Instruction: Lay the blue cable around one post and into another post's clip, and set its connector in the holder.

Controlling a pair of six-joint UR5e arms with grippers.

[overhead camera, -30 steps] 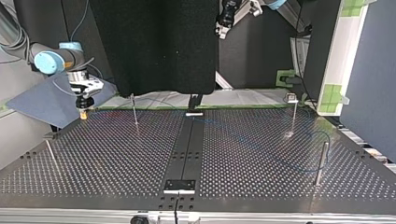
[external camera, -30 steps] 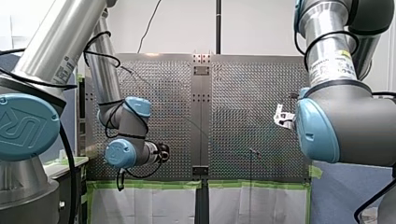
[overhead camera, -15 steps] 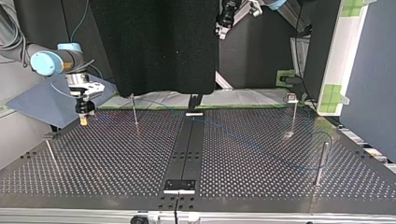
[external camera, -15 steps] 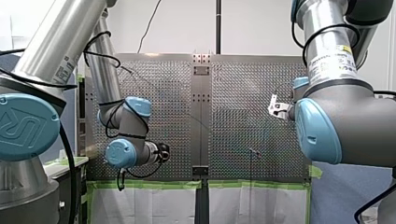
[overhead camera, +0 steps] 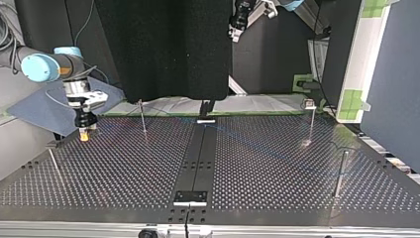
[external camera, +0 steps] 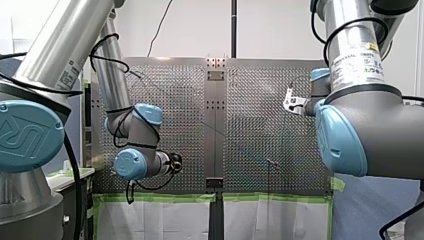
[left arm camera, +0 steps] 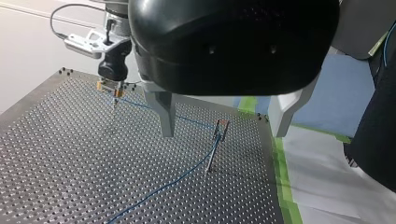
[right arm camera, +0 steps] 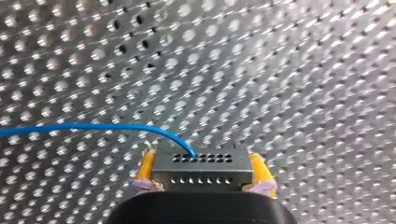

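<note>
Right wrist view has my right arm's claw closed on the black connector, its yellow pads squeezing both ends. The blue cable leaves the connector's upper face and curves off over the holes. From the top view that claw hangs just above the perforated bench, near its far corner at the view's left.

My left arm's claw is wide open and holds nothing. Ahead of it, the cable passes the clip-topped post; whether it sits in the clip I cannot tell.

I judge the routing to be under way and the connector not yet placed. Next it must travel low to the holder without tugging the cable.

Green tape edges the bench, below a dark panel.
</note>
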